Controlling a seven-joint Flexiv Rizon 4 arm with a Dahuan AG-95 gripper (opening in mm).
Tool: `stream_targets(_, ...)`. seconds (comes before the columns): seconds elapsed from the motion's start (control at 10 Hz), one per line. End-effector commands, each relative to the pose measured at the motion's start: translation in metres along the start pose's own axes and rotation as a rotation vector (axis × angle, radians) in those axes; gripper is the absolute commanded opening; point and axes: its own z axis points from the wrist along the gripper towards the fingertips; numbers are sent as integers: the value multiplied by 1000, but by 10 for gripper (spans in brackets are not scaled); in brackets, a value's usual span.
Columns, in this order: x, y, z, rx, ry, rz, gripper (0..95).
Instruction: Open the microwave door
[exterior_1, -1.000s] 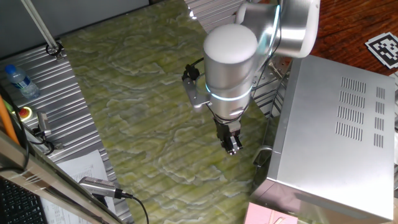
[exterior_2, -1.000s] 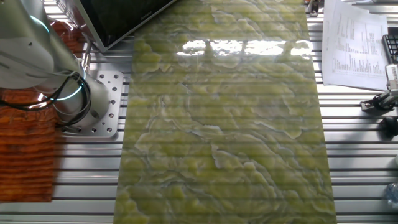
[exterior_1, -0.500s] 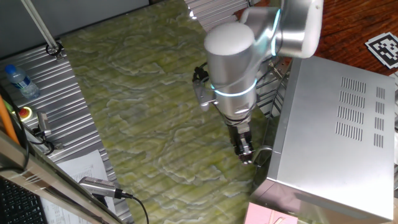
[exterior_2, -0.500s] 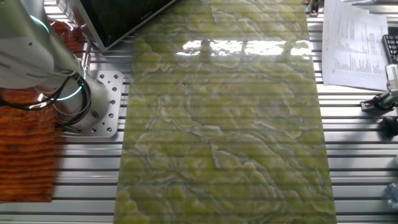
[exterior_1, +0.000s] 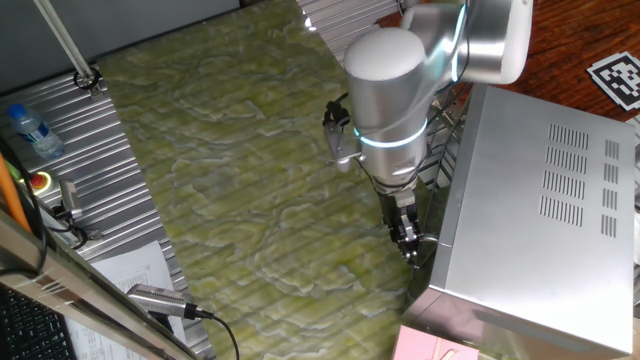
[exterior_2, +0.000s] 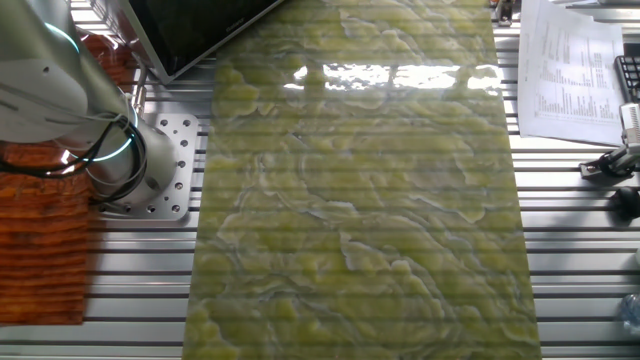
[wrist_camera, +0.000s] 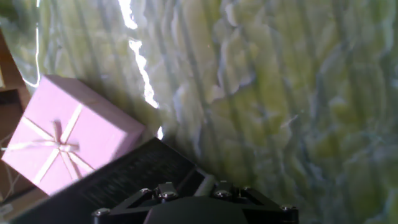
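Hovering gripper (exterior_1: 408, 243) beside microwave (exterior_1: 540, 220) | grip unclear | pink box (wrist_camera: 65, 134) near

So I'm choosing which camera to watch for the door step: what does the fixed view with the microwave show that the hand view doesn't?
Only the fixed view shows the top of the microwave, the claw close by its front edge, and a water bottle. Whether the claw touches the door can't be told.

Only the hand view shows the whole pink box, with its ribbon bow.

Both show the green marbled mat.
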Motion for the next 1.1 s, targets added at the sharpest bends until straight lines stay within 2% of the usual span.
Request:
stream_targets(0.1,2,2,0,-1,3,-1,190)
stream_targets(0.3,4,4,-2,-11,6,-2,190)
stream_targets(0.4,6,5,-4,-28,8,-3,380)
stream_targets(0.8,15,11,-10,-86,27,-8,380)
stream_targets(0.9,18,13,-12,-92,31,-8,190)
stream_targets(1.1,22,15,-13,-112,31,-9,190)
